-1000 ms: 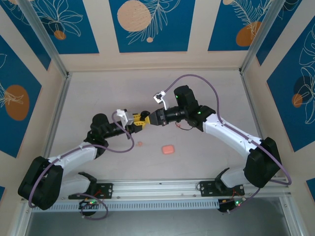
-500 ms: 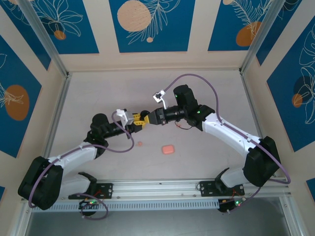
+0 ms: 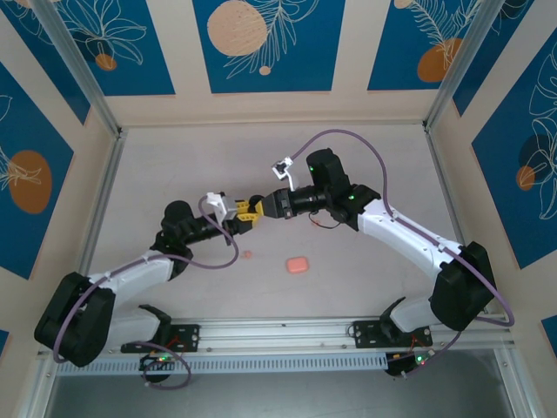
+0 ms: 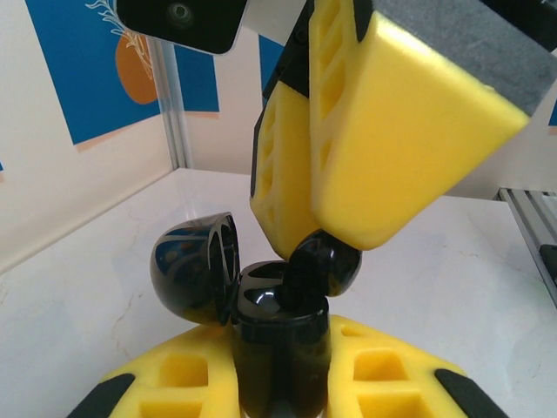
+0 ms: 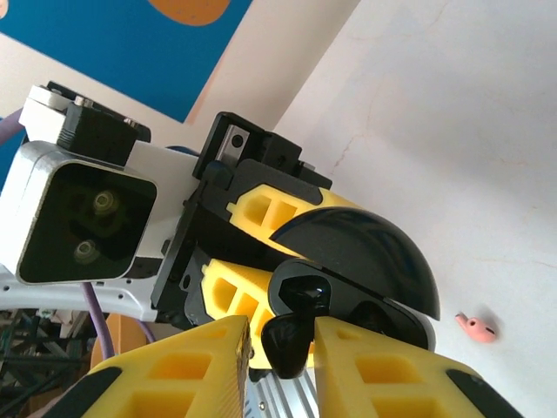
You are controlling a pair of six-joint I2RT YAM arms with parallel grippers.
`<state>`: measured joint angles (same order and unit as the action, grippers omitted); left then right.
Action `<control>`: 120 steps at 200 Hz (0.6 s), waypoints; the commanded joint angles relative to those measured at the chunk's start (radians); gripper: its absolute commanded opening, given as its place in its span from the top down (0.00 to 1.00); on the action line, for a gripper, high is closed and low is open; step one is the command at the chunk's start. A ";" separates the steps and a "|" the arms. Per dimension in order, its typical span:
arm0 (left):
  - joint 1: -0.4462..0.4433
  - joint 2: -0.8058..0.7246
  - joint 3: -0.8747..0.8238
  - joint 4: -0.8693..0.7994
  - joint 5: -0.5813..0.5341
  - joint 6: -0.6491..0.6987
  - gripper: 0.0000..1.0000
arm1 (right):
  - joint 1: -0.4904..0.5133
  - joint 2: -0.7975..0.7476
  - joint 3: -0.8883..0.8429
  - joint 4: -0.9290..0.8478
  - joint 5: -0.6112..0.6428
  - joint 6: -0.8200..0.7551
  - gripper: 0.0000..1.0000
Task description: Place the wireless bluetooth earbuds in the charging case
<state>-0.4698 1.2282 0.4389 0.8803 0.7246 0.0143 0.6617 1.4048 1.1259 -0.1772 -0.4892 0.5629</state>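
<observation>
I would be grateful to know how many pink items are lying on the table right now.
2. A tiny pink earbud lies near the middle of the table; a larger rounded pink case lies apart from it, to its right. Others may be hidden.

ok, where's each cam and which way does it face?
Top external: above, behind the bases, facing down at the table; both arms, left tool meeting right tool.
Left wrist: on that arm, facing the open black charging case its fingers hold.
Right wrist: on that arm, facing the black earbud its fingers pinch.
Shared: both wrist views catch case and earbud.
</observation>
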 commanded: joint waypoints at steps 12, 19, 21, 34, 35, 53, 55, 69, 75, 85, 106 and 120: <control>-0.013 0.080 -0.007 0.222 0.031 -0.134 0.97 | -0.003 0.005 0.037 -0.037 0.044 0.047 0.74; -0.014 0.096 -0.009 0.251 0.034 -0.151 0.98 | -0.006 0.003 0.035 -0.039 0.047 0.051 0.74; -0.013 0.099 -0.008 0.257 0.036 -0.155 0.98 | -0.007 0.003 0.035 -0.040 0.047 0.053 0.74; -0.013 0.122 -0.006 0.294 0.043 -0.177 0.98 | -0.010 0.002 0.034 -0.045 0.055 0.061 0.74; -0.013 0.123 -0.006 0.297 0.044 -0.179 0.98 | -0.012 0.002 0.034 -0.044 0.055 0.061 0.74; -0.014 0.147 -0.004 0.337 0.052 -0.202 0.98 | -0.014 0.001 0.035 -0.042 0.058 0.069 0.73; -0.014 0.148 -0.003 0.340 0.053 -0.205 0.98 | -0.014 0.001 0.035 -0.042 0.057 0.069 0.73; -0.013 0.159 -0.004 0.356 0.057 -0.215 0.98 | -0.016 0.002 0.035 -0.039 0.057 0.072 0.72; -0.014 0.163 -0.005 0.363 0.059 -0.220 0.98 | -0.017 0.002 0.035 -0.039 0.060 0.074 0.72; -0.014 0.168 -0.006 0.374 0.062 -0.227 0.98 | -0.019 0.002 0.035 -0.037 0.058 0.076 0.71; -0.014 0.183 -0.009 0.400 0.067 -0.244 0.98 | -0.021 0.003 0.037 -0.027 0.052 0.081 0.69; -0.014 0.193 -0.009 0.418 0.070 -0.253 0.98 | -0.022 0.002 0.040 -0.028 0.053 0.084 0.68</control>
<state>-0.4698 1.4086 0.4347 1.1797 0.7509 -0.2020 0.6468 1.4048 1.1324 -0.1944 -0.4374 0.6331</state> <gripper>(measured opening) 0.194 0.312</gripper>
